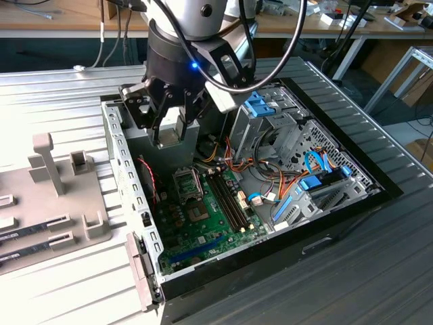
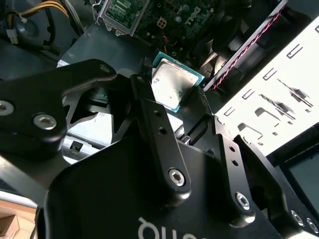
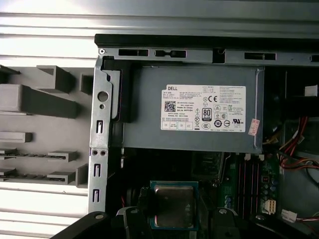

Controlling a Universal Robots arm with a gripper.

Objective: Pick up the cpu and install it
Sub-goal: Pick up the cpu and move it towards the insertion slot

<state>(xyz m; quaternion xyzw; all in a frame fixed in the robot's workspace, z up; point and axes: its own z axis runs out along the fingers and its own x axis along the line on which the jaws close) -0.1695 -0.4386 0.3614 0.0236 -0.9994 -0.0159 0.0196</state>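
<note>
Black gripper (image 1: 174, 130) on the arm hangs over the open computer case (image 1: 120, 152), above the grey power supply box (image 3: 189, 114) that fills one corner of the case. Its two fingers (image 2: 149, 109) are drawn in most of the way and pinch the cpu (image 2: 174, 82) by opposite edges. In both wrist views the chip sits flat between the tips, silver lid towards the cameras and green rim showing round it (image 3: 174, 204). It is held up in the air, clear of the motherboard (image 1: 203, 217) below.

From where the exterior view looks, the empty processor socket (image 1: 187, 181) lies on the board just beneath and a little towards the middle of the case from the gripper, with the dark memory slots (image 1: 226, 200) running alongside it. Bundles of orange and yellow wires (image 1: 237, 159) trail across the case beyond the socket. The case rests on the ribbed metal bench (image 1: 67, 88), and a grey parts fixture (image 1: 61, 203) lies on the bench beside the case's wall, at the exterior view's left.
</note>
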